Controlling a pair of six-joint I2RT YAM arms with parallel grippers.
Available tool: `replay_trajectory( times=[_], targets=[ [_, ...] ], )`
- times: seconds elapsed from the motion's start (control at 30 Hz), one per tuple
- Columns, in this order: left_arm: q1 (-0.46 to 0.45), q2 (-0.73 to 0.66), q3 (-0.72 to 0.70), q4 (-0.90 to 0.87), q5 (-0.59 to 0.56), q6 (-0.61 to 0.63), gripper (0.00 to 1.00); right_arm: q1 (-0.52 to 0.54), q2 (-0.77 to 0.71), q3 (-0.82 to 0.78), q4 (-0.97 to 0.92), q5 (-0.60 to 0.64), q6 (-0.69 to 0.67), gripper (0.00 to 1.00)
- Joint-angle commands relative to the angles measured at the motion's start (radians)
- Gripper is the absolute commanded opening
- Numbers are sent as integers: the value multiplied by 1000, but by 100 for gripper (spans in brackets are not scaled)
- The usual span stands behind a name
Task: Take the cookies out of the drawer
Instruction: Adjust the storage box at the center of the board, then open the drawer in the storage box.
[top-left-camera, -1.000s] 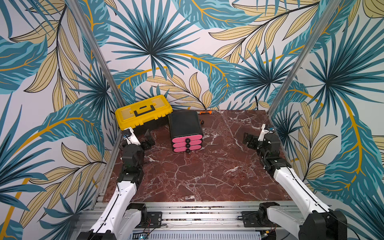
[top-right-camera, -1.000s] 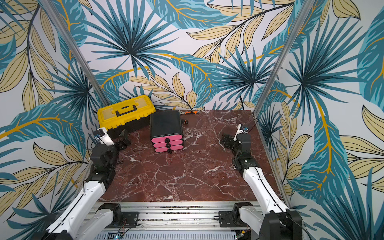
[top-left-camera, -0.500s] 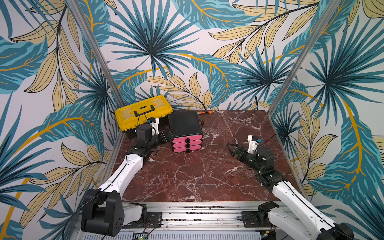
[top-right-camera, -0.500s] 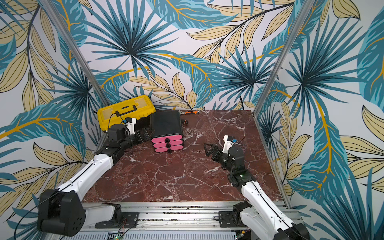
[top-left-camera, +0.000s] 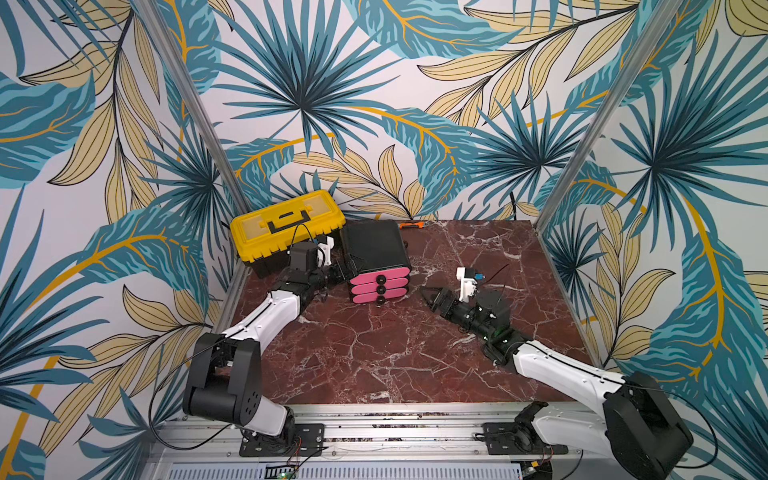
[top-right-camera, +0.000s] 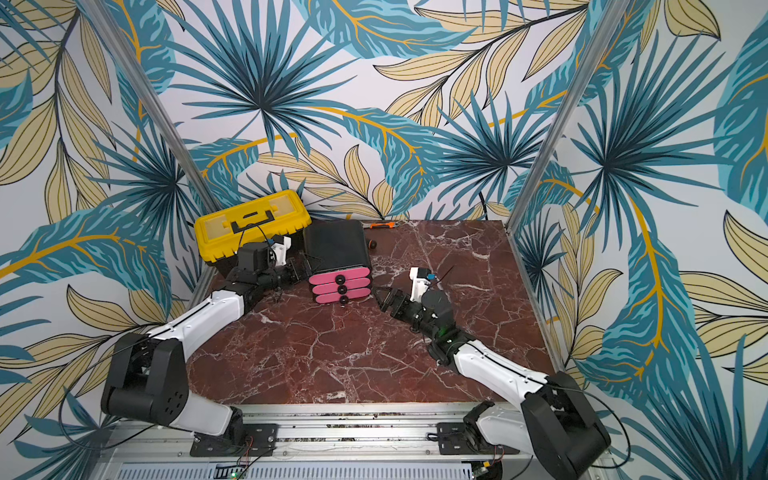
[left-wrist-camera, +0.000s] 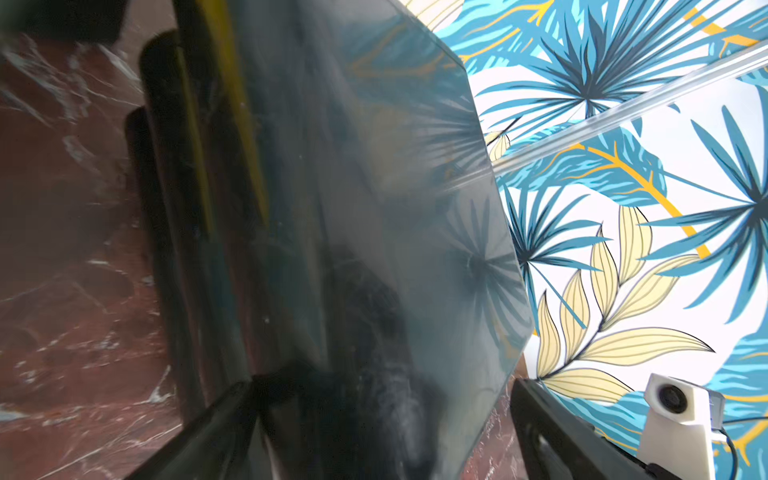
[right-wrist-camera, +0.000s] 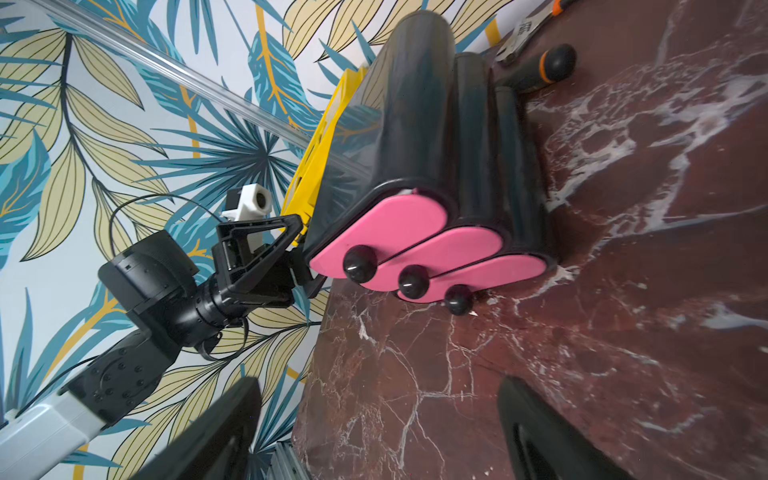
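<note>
The drawer unit is a black box with three pink fronts, each with a black knob, and all three are shut. The cookies are out of view. My left gripper is open against the unit's left side wall, and its glossy black shell fills the left wrist view. My right gripper is open and empty, low over the marble. It points at the pink fronts from a short way off, with the knobs ahead of its fingers.
A yellow toolbox stands behind my left gripper, close to the unit. An orange-handled tool and a black-and-orange handle lie to the right of the unit's back corner, near the back wall. Metal posts and patterned walls edge the marble table.
My left arm swung from the front left up to the unit's left side. My right arm came down and reached in towards the pink fronts.
</note>
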Motion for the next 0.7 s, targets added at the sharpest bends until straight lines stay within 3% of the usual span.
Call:
replay_trajectory(
  times=[0.0, 0.2, 0.4, 0.67],
  targets=[
    [-19, 4, 52, 35, 67, 4, 100, 52, 81, 47, 185, 33, 34, 90],
    [-26, -20, 22, 15, 39, 47, 100, 130, 215, 123, 217, 142, 43, 83],
    [-25, -60, 9, -43, -9, 137, 100, 160, 347, 202, 253, 173, 59, 81],
    [-25, -65, 5, -8, -23, 113, 100, 180, 471, 269, 260, 239, 81, 74]
  ],
)
